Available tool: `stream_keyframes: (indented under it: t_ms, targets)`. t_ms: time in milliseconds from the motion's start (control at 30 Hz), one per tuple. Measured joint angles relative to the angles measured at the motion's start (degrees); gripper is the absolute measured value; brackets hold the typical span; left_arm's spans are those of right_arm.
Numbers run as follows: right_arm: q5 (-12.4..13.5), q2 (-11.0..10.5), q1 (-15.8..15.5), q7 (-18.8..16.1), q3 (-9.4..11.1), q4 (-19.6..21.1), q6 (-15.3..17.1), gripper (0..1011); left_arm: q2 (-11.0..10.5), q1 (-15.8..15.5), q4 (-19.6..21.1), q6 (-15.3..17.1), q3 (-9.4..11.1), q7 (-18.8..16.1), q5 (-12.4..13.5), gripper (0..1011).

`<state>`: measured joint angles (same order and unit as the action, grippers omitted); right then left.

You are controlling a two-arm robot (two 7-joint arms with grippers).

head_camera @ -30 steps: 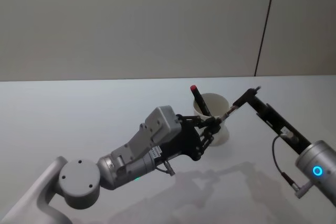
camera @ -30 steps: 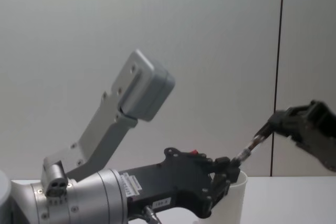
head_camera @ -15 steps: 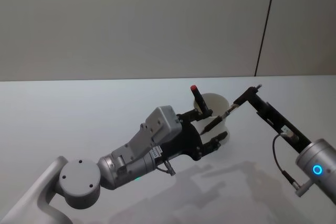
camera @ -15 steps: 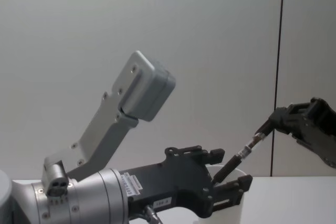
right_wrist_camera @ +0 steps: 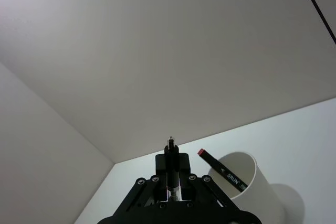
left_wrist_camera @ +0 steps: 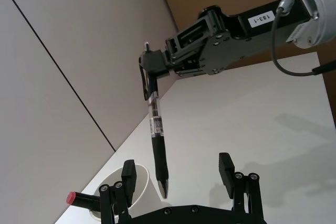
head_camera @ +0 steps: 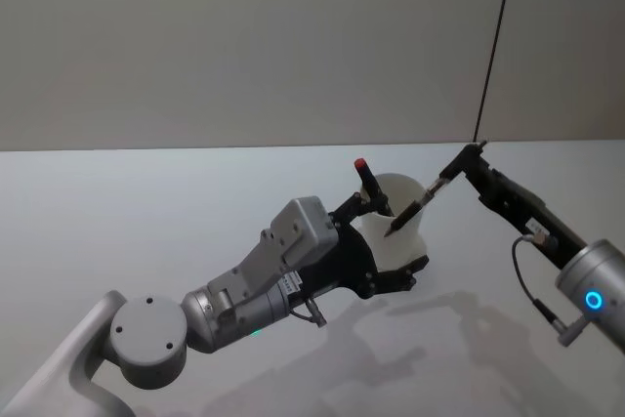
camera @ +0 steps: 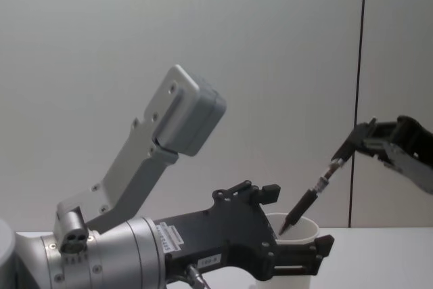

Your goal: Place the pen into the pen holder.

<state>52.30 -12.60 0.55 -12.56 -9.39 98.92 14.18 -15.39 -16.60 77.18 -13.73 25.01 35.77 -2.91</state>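
A pale grey table (head_camera: 146,202) runs across the lower half of the head view, meeting a plain off-white wall with one dark vertical seam at the upper right. Nearest, the left arm rises from the lower left corner of that view, and the left gripper (head_camera: 389,238) sits just right of centre with its black fingers (left_wrist_camera: 128,172) spread wide, both in front of the pen holder (head_camera: 393,226) and not pressing it. The pen holder, a white paper cup, stands upright on the table at the centre of the head view; in the chest view its rim (camera: 292,222) peeks above the gripper's body in the lower middle. A dark marker with a red end (head_camera: 370,184) already leans inside it, sticking out toward the upper left. Above the cup, the pen (head_camera: 414,207) hangs tilted, its dark tip pointing down at the cup's mouth; whether the tip has passed the rim cannot be told. Farther right, the right gripper (head_camera: 465,160) is clamped on the pen's upper end, its arm stretching away to the lower right corner of the head view.
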Motion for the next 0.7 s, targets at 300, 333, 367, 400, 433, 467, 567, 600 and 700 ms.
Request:
stream_keyframes:
  t_ms: [300, 333, 367, 400, 433, 467, 567, 600, 700]
  targets:
    - [-5.05, -0.91, 3.87, -5.05, 0.10, -3.18, -1.47, 125, 0.00, 0.00, 0.00, -0.01, 0.00, -0.02, -0.03, 1003]
    - [-5.65, -0.96, 4.24, -5.50, 0.11, -3.50, -1.66, 125, 0.00, 0.00, 0.00, -0.01, 0.00, -0.02, -0.03, 1003]
    - [-6.07, -1.01, 4.64, -6.16, 0.11, -3.85, -1.78, 125, 0.00, 0.00, 0.00, -0.01, 0.00, -0.02, -0.03, 1003]
    - [-6.53, -1.09, 5.16, -6.67, 0.11, -4.32, -1.90, 125, 0.00, 0.00, 0.00, -0.01, 0.00, -0.02, -0.03, 1003]
    - [-7.41, -1.16, 5.95, -7.73, 0.11, -5.04, -2.15, 124, 0.00, 0.00, 0.00, -0.01, 0.00, -0.02, -0.03, 1003]
    - [-7.99, -1.20, 6.36, -8.28, 0.11, -5.45, -2.31, 124, 0.00, 0.00, 0.00, -0.01, 0.00, -0.02, -0.03, 1003]
    - [-9.70, -1.31, 8.26, -10.72, 0.09, -7.36, -2.72, 124, 0.00, 0.00, 0.00, -0.01, 0.00, -0.02, -0.03, 1003]
    - [-10.22, -1.33, 8.72, -11.29, 0.08, -7.83, -2.81, 125, 0.00, 0.00, 0.00, -0.01, 0.00, -0.02, -0.03, 1003]
    - [-11.66, -1.37, 10.61, -13.87, 0.03, -9.84, -3.04, 124, 0.00, 0.00, 0.00, -0.01, 0.00, -0.02, -0.03, 1003]
